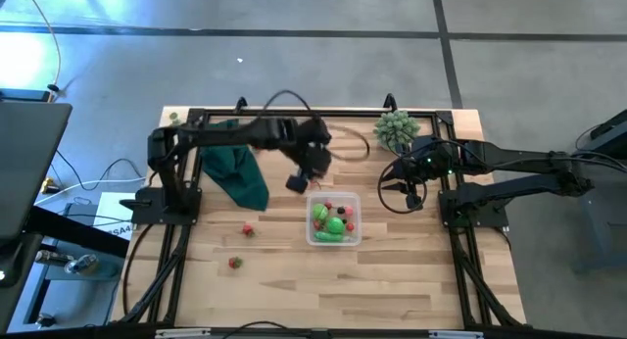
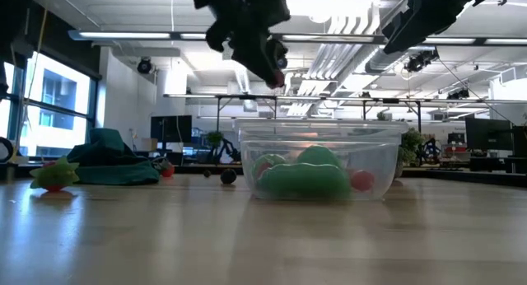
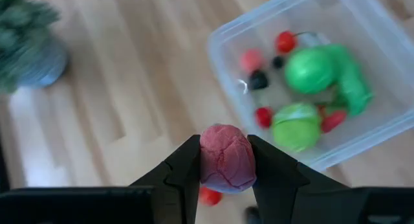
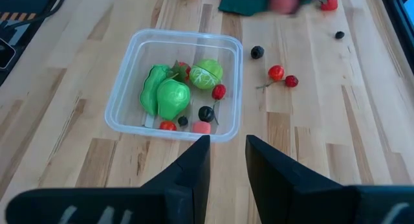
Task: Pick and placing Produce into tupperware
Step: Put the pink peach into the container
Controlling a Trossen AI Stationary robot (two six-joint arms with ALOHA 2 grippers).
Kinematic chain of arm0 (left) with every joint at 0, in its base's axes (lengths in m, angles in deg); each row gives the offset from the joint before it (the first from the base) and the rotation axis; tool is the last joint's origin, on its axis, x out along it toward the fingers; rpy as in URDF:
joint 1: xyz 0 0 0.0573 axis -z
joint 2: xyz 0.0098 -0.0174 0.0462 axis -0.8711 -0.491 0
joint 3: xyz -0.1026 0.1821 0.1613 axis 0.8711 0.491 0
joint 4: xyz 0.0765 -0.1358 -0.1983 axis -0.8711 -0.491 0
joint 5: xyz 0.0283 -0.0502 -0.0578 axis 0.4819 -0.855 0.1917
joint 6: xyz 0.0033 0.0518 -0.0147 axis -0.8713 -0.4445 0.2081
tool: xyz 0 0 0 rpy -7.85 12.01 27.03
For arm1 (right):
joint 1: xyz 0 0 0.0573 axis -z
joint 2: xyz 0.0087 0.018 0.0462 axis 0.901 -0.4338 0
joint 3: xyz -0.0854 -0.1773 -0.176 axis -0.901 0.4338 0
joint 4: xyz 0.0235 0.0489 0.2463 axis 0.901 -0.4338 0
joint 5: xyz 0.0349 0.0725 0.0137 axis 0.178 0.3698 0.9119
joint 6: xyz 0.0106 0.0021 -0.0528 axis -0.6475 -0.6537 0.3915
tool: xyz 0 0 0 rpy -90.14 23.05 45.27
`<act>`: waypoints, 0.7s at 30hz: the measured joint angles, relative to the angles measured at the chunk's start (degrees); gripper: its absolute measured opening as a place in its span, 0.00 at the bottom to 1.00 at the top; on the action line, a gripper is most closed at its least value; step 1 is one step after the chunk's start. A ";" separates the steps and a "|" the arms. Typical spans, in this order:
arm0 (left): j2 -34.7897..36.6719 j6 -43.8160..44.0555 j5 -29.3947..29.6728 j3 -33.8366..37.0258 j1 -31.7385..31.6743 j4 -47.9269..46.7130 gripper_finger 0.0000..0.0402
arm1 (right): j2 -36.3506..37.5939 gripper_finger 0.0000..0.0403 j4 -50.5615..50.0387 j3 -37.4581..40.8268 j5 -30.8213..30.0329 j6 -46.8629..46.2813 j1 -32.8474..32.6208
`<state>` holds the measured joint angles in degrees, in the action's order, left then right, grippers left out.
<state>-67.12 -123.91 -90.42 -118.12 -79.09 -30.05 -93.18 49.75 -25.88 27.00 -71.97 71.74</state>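
Tupperware: counter centre, already holding green pieces and several berries.
Left gripper: jaws clamped on pink berry, near tupperware's 11 o'clock corner.
Right gripper: jaws apart, waiting.
Left over: strays at 9 o'clock.

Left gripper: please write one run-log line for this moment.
left gripper: shut on pink berry | above table, beside tupperware | right gripper: open, waiting

Produce and tupperware

Green and red produce is held in the clear tupperware; a pink piece is gripped above.
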 joint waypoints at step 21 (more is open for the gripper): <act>-11.18 21.63 9.43 -0.02 17.22 5.69 0.26 | 0.02 0.22 -0.02 0.00 -0.01 -0.02 0.02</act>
<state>-78.30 -102.28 -80.99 -118.14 -61.87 -24.36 -93.16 49.73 -25.88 26.99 -71.99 71.76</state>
